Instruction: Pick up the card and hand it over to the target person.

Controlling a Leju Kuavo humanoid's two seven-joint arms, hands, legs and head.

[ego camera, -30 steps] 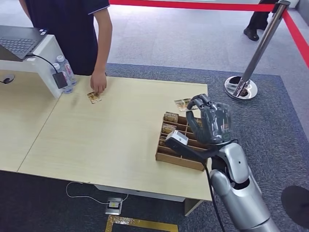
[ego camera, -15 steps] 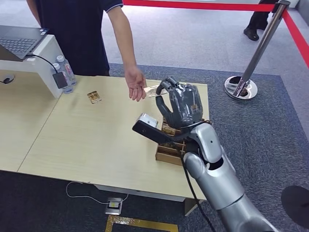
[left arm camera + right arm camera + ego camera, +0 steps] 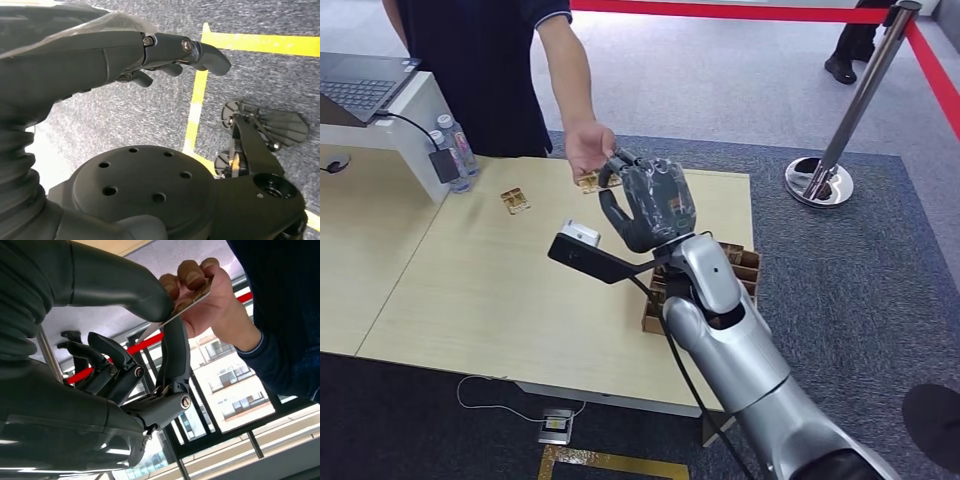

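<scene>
Your silver right arm is swinging left and far across the pale wooden worktop (image 3: 509,290), away from the brown divided cardboard tray (image 3: 743,262) it was hovering over a second ago. The person in the dark short-sleeved shirt (image 3: 482,70) is reaching in to meet it: the person's hand (image 3: 588,148), which was open half a second ago, is now closing on the thin tan card (image 3: 188,302). Your dark right hand (image 3: 646,200) is pinching that card between thumb and finger, so both are gripping it at the far edge of the worktop. You are at the handover itself; I judge that only the release is left. Your left hand (image 3: 113,55) is hanging over the grey carpet with its fingers lying straight, holding nothing. A second small card (image 3: 515,201) is lying far left on the worktop. You can read no writing or brand anywhere; the print on the cards is too small.
</scene>
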